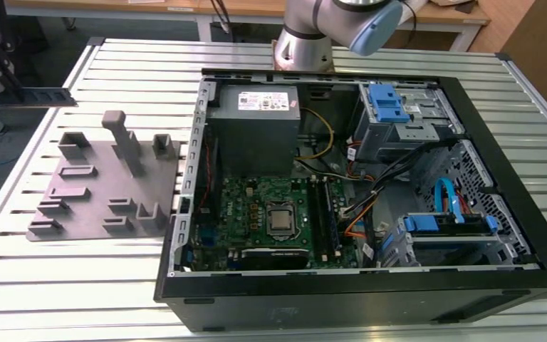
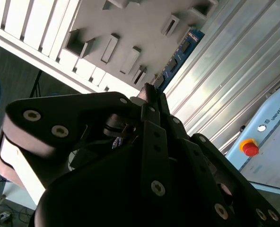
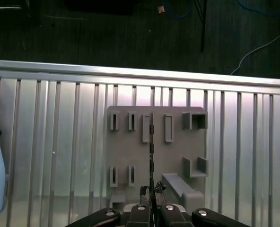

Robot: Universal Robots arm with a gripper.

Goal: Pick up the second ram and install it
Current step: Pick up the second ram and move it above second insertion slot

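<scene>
The gripper (image 2: pixel 150 94) is clamped on the ram stick (image 2: pixel 180 54), up by the grey tray (image 1: pixel 83 194) at the exterior view's left, far from the computer box (image 1: pixel 350 299), and should hold it tight and straight.

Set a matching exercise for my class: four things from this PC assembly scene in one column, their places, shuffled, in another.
1 second ram
2 grey power supply
3 grey holder tray
4 processor

A on the slatted table, exterior view's left of the case
B held in the pincer
C on the green motherboard
D inside the case, nearest the arm's base

Pairs: 1-B, 2-D, 3-A, 4-C
</scene>
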